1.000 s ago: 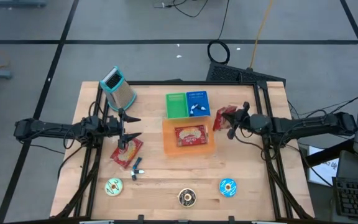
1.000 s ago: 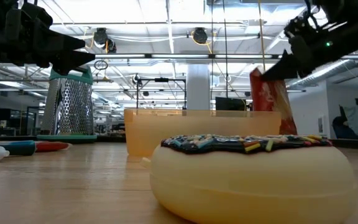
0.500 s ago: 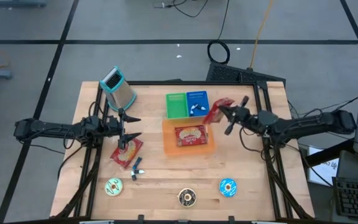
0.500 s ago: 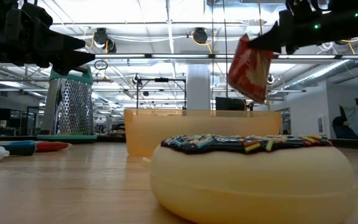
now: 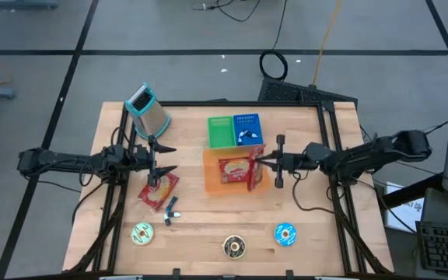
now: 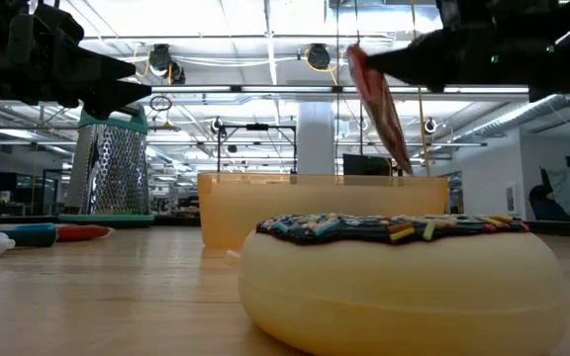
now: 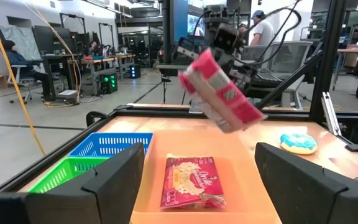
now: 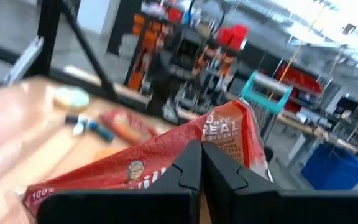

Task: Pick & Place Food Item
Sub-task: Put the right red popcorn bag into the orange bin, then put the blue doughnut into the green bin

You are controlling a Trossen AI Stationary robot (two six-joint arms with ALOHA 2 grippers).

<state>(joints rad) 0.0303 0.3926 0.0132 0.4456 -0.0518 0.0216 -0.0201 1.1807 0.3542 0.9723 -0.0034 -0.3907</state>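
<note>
The bench [image 5: 317,233] carries an orange bin [image 5: 212,183] with one red packet [image 5: 236,169] lying flat inside. The right gripper [image 5: 259,162], jaws clamped on a second red bag [image 5: 253,173], holds it in the air over the bin's right side. The left gripper [image 5: 164,159] waits left of the bin, jaws apart.

Grater [image 5: 149,110], green basket [image 5: 219,131], blue basket [image 5: 247,129]

Open-plan robotics lab: wooden table [image 5: 208,225] on grey floor mid-frame, desks with computers [image 7: 73,68] at left, seated person [image 7: 12,59] far left, ceiling strip lights [image 6: 265,44] across top.
</note>
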